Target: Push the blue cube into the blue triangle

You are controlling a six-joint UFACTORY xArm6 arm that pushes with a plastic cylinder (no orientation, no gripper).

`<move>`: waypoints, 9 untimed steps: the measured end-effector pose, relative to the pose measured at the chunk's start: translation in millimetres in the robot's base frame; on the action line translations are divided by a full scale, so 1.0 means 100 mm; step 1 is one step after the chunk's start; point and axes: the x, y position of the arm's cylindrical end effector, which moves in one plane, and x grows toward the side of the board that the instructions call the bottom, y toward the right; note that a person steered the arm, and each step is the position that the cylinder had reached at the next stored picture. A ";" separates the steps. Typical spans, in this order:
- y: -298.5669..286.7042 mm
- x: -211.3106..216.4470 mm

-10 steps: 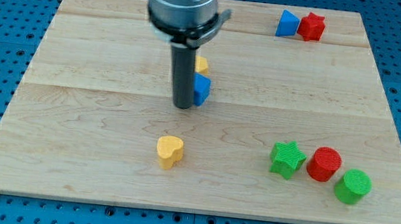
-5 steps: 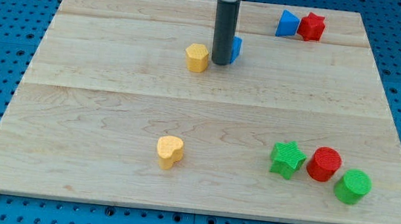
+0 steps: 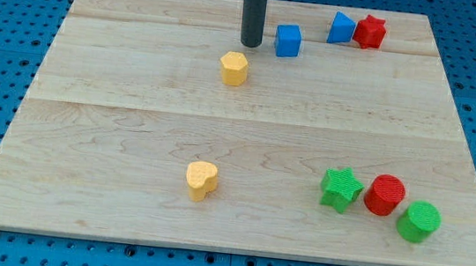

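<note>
The blue cube (image 3: 288,41) sits near the view's top, right of centre. The blue triangle (image 3: 341,28) lies further right and a little higher, touching a red star-like block (image 3: 371,31) on its right. A gap separates the cube from the triangle. My tip (image 3: 250,44) is just left of the blue cube, with a small gap between them. It stands above and slightly right of a yellow hexagon-like block (image 3: 234,68).
A yellow heart block (image 3: 201,180) lies at the lower middle. A green star (image 3: 340,188), a red cylinder (image 3: 385,194) and a green cylinder (image 3: 418,221) cluster at the lower right. The wooden board (image 3: 88,126) has a blue pegboard around it.
The blue cube has been pushed up and to the right, away from the yellow hexagon-like block and closer to the blue triangle. My tip moved up with it and now stands slightly apart on its left.
</note>
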 end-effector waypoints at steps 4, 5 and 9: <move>1.20 0.43; 1.17 0.11; 2.72 2.54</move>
